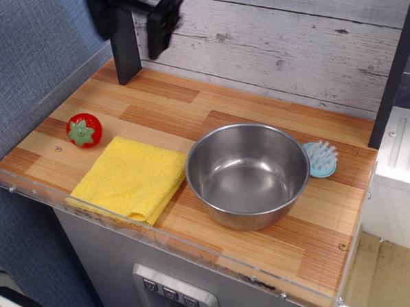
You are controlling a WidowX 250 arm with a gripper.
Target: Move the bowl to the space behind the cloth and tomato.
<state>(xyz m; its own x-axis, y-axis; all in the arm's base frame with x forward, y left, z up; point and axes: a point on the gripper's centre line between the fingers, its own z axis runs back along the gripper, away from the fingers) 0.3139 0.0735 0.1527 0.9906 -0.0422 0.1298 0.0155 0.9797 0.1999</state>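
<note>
The stainless-steel bowl (pixel 248 174) rests on the surface (pixel 189 106), touching the yellow cloth (pixel 128 177) beside the toy tomato (pixel 84 129). The gripper (pixel 135 18) hovers high at rear-left, blurred; finger spacing cannot be determined. Risk: the slick rolled rim could slip during regrasp, shoving the cloth

Tomato (pixel 84 129) left of cloth (pixel 130 177); bowl (pixel 247 173) right (brush (pixel 319 158) just beyond it).

High front view (slightly angled) over counter (pixel 189 106)
</note>
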